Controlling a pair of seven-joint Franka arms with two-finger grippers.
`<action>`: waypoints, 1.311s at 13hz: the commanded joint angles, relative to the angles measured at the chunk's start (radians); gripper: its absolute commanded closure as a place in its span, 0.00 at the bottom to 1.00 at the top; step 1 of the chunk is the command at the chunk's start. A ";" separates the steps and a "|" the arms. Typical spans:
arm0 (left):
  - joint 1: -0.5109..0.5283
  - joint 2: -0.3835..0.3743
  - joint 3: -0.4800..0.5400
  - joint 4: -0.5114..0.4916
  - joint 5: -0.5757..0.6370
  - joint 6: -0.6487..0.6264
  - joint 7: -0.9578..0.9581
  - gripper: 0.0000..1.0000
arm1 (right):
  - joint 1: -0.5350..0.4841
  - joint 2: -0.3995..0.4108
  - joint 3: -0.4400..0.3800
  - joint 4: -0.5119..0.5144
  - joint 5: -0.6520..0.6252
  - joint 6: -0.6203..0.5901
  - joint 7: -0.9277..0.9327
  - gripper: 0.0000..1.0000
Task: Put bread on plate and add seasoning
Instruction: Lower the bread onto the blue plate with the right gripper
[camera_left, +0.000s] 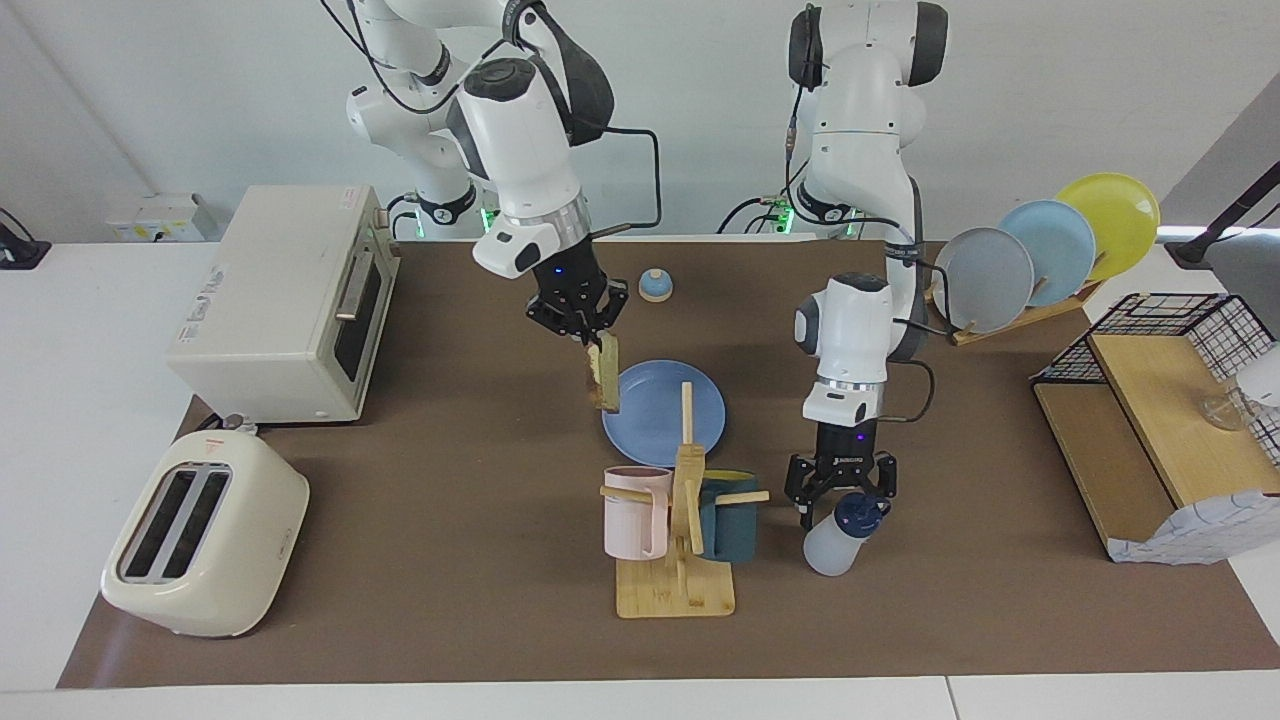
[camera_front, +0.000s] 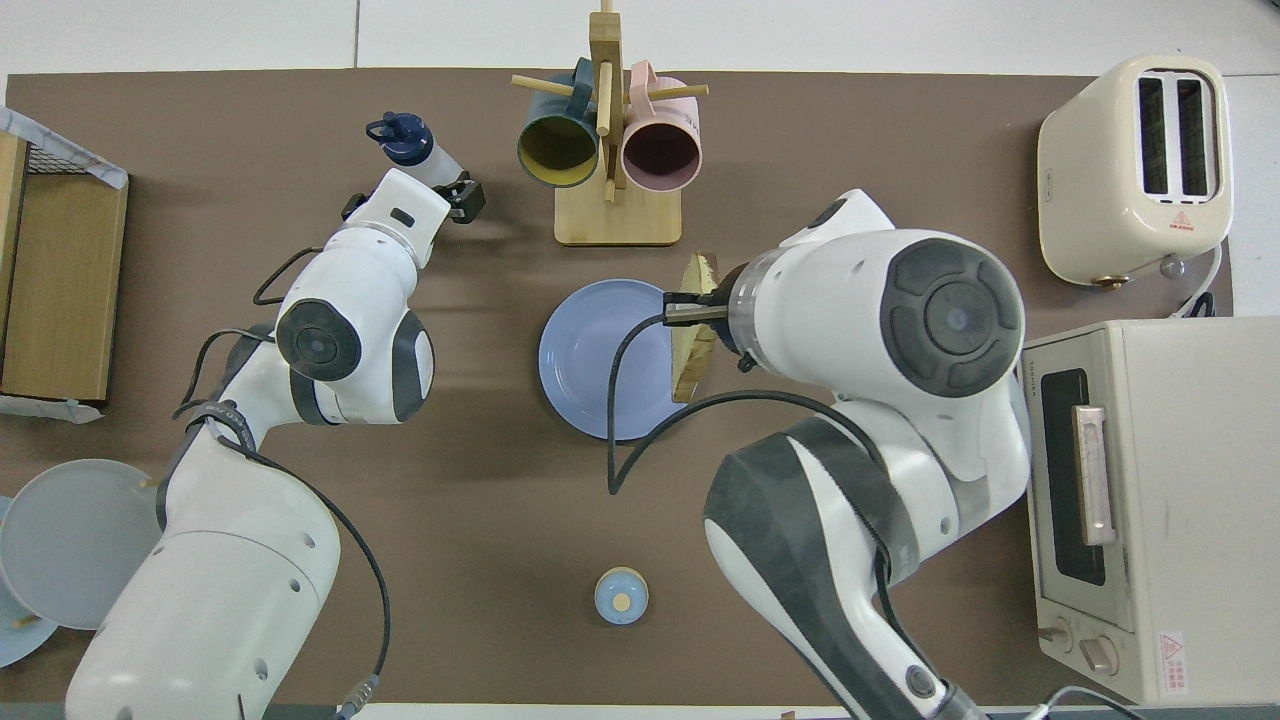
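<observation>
The bread (camera_left: 604, 373) hangs on edge from my right gripper (camera_left: 588, 338), which is shut on its top. It is in the air over the rim of the blue plate (camera_left: 664, 412) toward the right arm's end; the overhead view shows the bread (camera_front: 695, 330) over that rim of the plate (camera_front: 595, 360). The seasoning bottle (camera_left: 832, 540) stands upright beside the mug rack, toward the left arm's end. My left gripper (camera_left: 845, 503) is open, with its fingers on either side of the bottle's white body. Whether they touch it I cannot tell.
A wooden mug rack (camera_left: 676, 590) with a pink and a teal mug stands farther from the robots than the plate. A small bell (camera_left: 655, 286) sits nearer to them. Toaster oven (camera_left: 280, 300) and toaster (camera_left: 205, 535) are at the right arm's end, plate rack (camera_left: 1040, 250) and wooden shelf (camera_left: 1150, 440) at the left arm's.
</observation>
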 joint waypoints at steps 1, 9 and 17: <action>-0.029 0.043 0.035 0.048 -0.027 0.021 -0.018 0.00 | 0.059 0.025 -0.003 -0.025 0.027 0.103 0.088 1.00; -0.069 0.083 0.092 0.062 -0.024 0.018 -0.019 0.00 | 0.110 0.048 0.000 -0.119 0.102 0.300 0.077 1.00; -0.084 0.083 0.095 0.062 -0.026 0.019 -0.021 0.20 | 0.110 0.039 0.000 -0.257 0.103 0.505 -0.060 1.00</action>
